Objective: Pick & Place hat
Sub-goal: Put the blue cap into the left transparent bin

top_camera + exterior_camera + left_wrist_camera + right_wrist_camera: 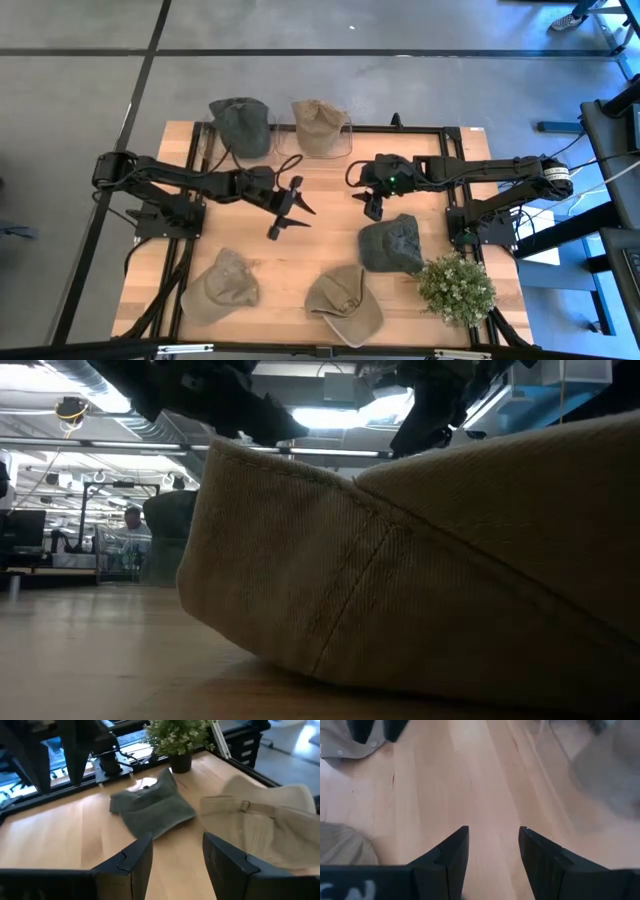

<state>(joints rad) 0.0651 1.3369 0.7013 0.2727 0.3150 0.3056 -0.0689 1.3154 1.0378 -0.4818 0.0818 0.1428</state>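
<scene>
Five caps lie on the wooden table. In the high view a dark grey cap [240, 125] and a tan cap [320, 125] rest at the far edge. Another dark grey cap [392, 245] lies right of centre, a tan cap [345, 303] near the front, and an olive cap [222, 287] at the near left. My left gripper [290, 210] hovers open over the table's middle; its wrist view shows the grey cap [152, 810] and the tan cap [270, 827] ahead. My right gripper [372, 205] is open above bare wood [492, 850], just beyond the grey cap.
A potted plant [457, 288] stands at the near right corner, close to the grey cap. Black frame rails [440, 130] run along the table's far and side edges. The low view is mostly filled by the tan cap [420, 580]. Bare wood lies between the two grippers.
</scene>
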